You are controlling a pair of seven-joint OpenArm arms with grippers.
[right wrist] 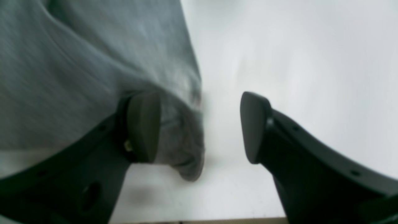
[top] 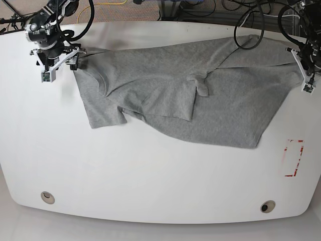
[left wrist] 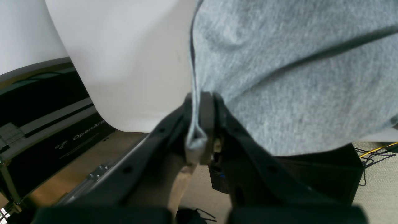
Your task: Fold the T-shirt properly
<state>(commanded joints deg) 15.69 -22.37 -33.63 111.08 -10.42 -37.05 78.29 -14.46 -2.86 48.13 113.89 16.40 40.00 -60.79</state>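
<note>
The heather-grey T-shirt (top: 200,100) lies crumpled across the far half of the white table (top: 150,175), with a small bunched fold near its middle. My left gripper (left wrist: 199,124) is shut on a hem edge of the T-shirt (left wrist: 295,77); in the base view the left gripper (top: 300,63) holds the cloth's right end at the table's right edge. My right gripper (right wrist: 199,127) is open, and a corner of the T-shirt (right wrist: 77,62) lies between its fingers, against the left finger (right wrist: 143,127). In the base view the right gripper (top: 70,59) is at the cloth's left end.
A red rectangular marking (top: 292,158) sits near the table's right edge. Two round holes (top: 47,197) (top: 267,206) lie along the front edge. Cables (top: 248,25) hang behind the table. A black case (left wrist: 77,133) stands on the floor beside it.
</note>
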